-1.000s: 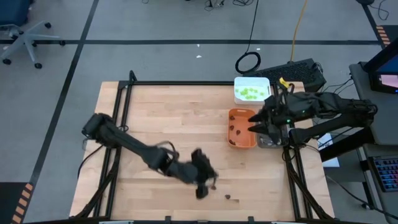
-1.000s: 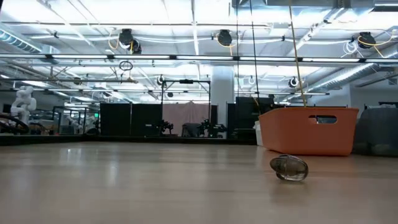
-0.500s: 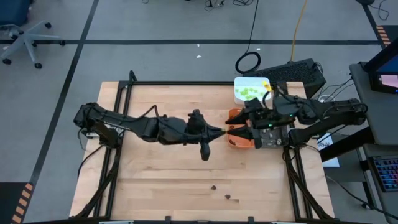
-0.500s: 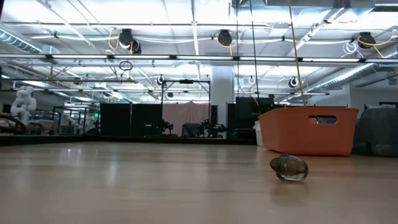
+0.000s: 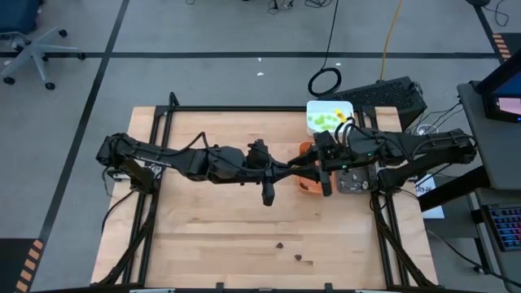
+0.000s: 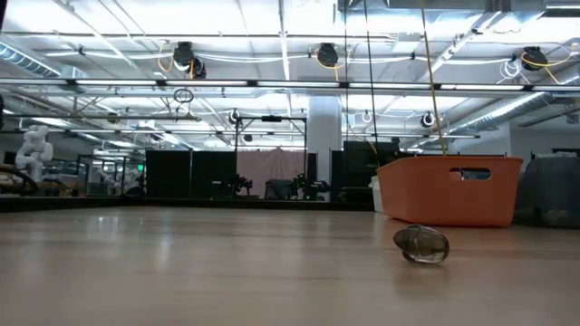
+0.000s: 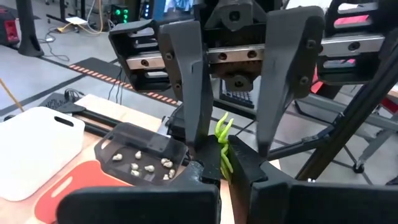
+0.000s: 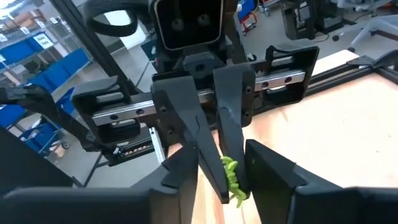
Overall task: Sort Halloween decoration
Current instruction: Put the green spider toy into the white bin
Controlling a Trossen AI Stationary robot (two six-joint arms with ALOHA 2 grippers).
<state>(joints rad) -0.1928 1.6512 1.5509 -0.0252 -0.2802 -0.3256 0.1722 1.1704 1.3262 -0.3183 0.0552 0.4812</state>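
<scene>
My left gripper (image 5: pixel 287 170) reaches across from the table's left and is shut on a lime-green decoration piece (image 7: pixel 222 144). It hovers over the orange tray (image 5: pixel 310 187). My right gripper (image 5: pixel 320 168) faces it from the right and is open. Its two fingers (image 7: pixel 188 93) stand on either side of the piece and of the left fingertips without touching them. The right wrist view shows the same green piece (image 8: pixel 232 178) between the left fingers (image 8: pixel 199 140). Two dark brown pieces (image 5: pixel 278 244) lie flat on the table near its near edge. My left gripper pinches the lime-green piece between its two fingertips, at the piece's lower end (image 7: pixel 224 160). The forked end sticks out past the tips. The fingers come roughly level from the table's left. The piece is lifted clear, above the orange tray.
The white tray (image 5: pixel 313 107) holds lime-green pieces (image 5: pixel 327 120) at the far right. The grey tray (image 7: pixel 127 138), holding pale pieces, sits beside the orange one. In the low view a dark rounded piece (image 6: pixel 422 244) lies before the orange tray (image 6: pixel 449 192). Bare wood spans the table's left and middle.
My left arm swung from the table's near edge up and toward the far right, ending over the orange tray. My right gripper moved left toward it, until its fingers stood around the left fingertips. One dark piece that the left gripper had covered now shows on the table.
</scene>
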